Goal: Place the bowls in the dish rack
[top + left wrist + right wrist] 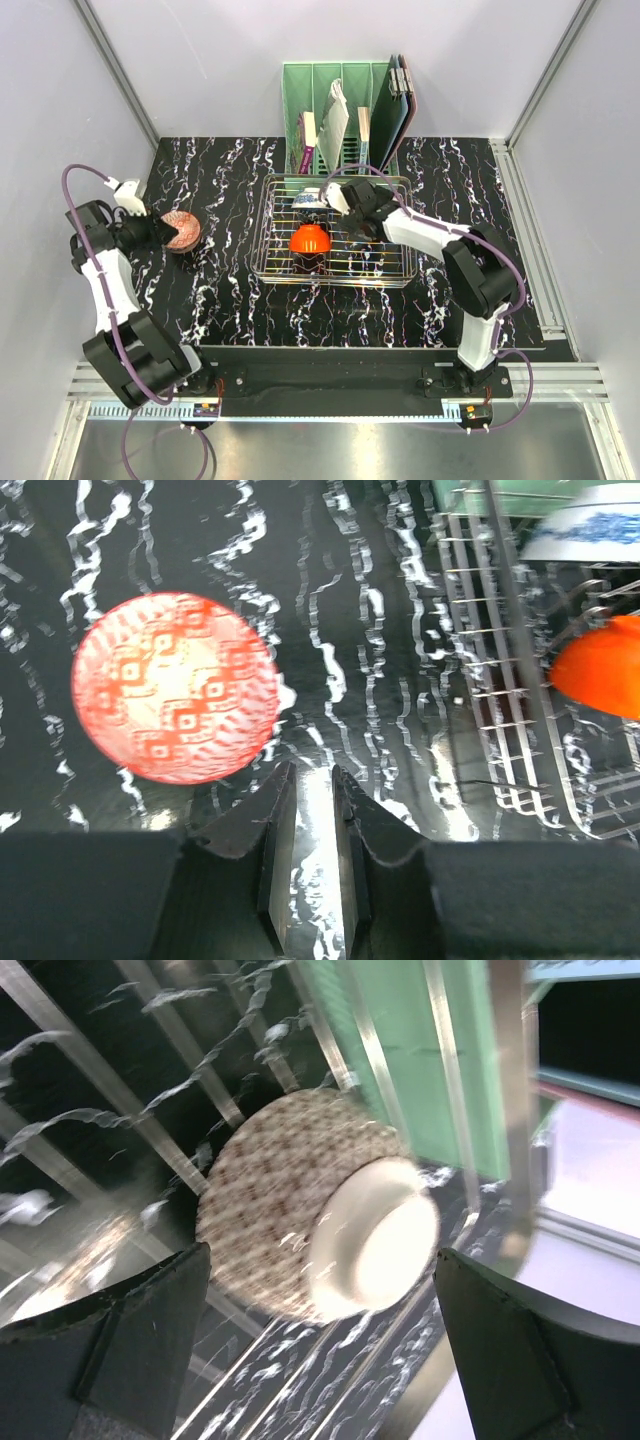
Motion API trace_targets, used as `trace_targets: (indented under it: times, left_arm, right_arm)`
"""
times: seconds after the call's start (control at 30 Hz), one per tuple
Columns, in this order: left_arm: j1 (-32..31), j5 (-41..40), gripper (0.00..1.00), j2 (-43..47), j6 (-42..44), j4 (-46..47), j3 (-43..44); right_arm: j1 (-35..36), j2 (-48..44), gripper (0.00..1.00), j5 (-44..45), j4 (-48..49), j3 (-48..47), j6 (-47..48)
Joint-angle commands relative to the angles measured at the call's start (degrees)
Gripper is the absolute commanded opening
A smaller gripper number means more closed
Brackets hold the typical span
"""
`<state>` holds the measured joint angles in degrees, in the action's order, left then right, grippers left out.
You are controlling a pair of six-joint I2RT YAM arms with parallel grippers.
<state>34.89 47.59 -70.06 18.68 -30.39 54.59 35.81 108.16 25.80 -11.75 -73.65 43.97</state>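
Though nearest the left gripper [312, 775], the pink-red bowl [175, 688] sits on the table [230, 300] just beyond its slightly parted, empty jaws, outside the dish rack [500, 680]. Right gripper [320, 1260]: spread wide over racked cream lattice bowl [280, 1200].

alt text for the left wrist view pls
A pink-red patterned bowl sits on the black marbled table, just up-left of the left gripper, whose fingers are slightly apart and empty. At right, a wire dish rack holds an orange bowl.

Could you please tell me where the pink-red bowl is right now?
In the top view, the bowl sits on the left side of the table, left of the dish rack and just beyond the left gripper.
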Motion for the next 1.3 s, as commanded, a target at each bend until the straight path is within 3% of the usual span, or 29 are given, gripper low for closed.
trace_targets:
  times: [0.0, 0.2, 0.5, 0.6, 0.73, 0.87, 1.0, 1.1, 1.27]
  left_arm:
    - [0.88, -5.13, 0.24, -4.01, 0.75, 3.67, 0.43]
    - [0.97, -11.81, 0.24, -10.09, -3.38, 5.60, 2.36]
    - [1.32, -18.40, 0.24, -13.61, -4.78, 8.33, 3.16]
    - [1.23, -19.64, 0.34, -13.70, -6.19, 8.68, 3.77]
    - [1.23, -20.17, 0.36, -14.57, -7.78, 8.42, 5.70]
    - [1.32, -21.48, 0.44, -15.72, -8.66, 8.68, 7.20]
    - [1.23, -23.51, 0.45, -17.73, -9.10, 9.03, 8.86]
    - [1.32, -24.30, 0.59, -19.93, -9.27, 9.56, 10.09]
    - [1.05, -25.18, 0.58, -23.98, -9.80, 10.00, 11.85]
  right_arm:
    - [-0.48, -9.27, 1.00, -8.38, -9.33, -1.85, -6.51]
    - [-0.48, -20.86, 1.00, -18.15, -17.16, -1.41, -12.85]
    - [-0.48, -23.26, 1.00, -20.79, -20.86, -2.56, -12.59]
    - [-0.48, -22.91, 1.00, -20.53, -20.86, -2.47, -12.59]
    - [-0.48, -22.38, 1.00, -20.00, -20.86, -2.47, -12.50]
    - [-0.48, -22.03, 1.00, -20.09, -20.95, -2.73, -12.76]
    - [-0.48, -22.03, 1.00, -20.09, -21.12, -2.90, -12.94]
    - [-0.48, -21.85, 1.00, -20.26, -21.12, -2.99, -13.12]
    - [-0.48, -21.41, 1.00, -20.79, -21.12, -3.08, -13.64]
